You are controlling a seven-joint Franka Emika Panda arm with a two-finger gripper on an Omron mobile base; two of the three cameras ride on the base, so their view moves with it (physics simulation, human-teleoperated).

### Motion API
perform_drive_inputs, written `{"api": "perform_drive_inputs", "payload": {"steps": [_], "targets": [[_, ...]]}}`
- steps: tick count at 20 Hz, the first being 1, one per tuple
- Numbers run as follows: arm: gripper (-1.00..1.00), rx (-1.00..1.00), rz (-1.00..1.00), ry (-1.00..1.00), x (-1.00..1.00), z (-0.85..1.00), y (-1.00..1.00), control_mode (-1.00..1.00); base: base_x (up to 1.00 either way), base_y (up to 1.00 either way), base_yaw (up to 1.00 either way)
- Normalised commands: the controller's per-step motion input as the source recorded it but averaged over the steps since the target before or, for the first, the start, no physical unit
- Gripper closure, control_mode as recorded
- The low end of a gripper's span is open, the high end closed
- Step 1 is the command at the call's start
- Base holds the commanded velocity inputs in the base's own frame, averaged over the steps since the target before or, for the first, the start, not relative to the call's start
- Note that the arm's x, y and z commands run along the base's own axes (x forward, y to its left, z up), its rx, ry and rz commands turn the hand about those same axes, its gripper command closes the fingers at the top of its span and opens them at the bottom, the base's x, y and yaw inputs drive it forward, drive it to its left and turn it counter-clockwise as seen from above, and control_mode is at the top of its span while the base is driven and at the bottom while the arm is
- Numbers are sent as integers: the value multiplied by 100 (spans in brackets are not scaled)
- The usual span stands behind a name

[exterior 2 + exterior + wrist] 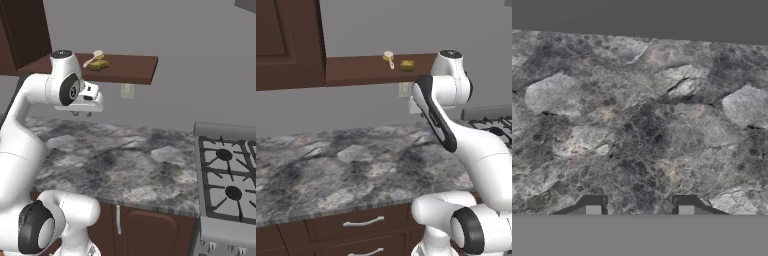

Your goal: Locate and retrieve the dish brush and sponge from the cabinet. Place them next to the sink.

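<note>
Resting side by side on cabinet (291,45) shelf: dish brush (388,57), sponge (407,65).

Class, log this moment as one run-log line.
gripper: open, empty, over counter | dish brush, sponge: on cabinet shelf, untouched | sink placement: pending

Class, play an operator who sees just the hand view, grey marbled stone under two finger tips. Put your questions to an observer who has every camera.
Operator: Where are the brush and sponge?
Observer: The dish brush and the sponge lie side by side on the cabinet shelf board.
Operator: Is my gripper near them?
Observer: No, the gripper hangs below the shelf, pointing down at the counter.
Operator: Anything else on my right?
Observer: A stove with black grates adjoins the counter there.
Operator: Is the cabinet door in the way?
Observer: No, the door stands left of the shelf.
</note>
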Motion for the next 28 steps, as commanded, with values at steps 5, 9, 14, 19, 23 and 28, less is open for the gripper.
{"api": "perform_drive_inputs", "payload": {"steps": [5,9,14,19,23,28], "targets": [[-100,0,0,-3,-30,5,2,-100,0,0,0],[-100,0,-2,-18,-48,31,18,-100,0,0,0],[-100,0,-18,-14,-13,28,44,-100,0,0,0],[-100,3,-18,-2,6,51,39,-100,0,0,0],[-100,0,-1,-1,23,70,14,-100,0,0,0],[-100,-1,0,1,43,39,3,-100,0,0,0]]}}
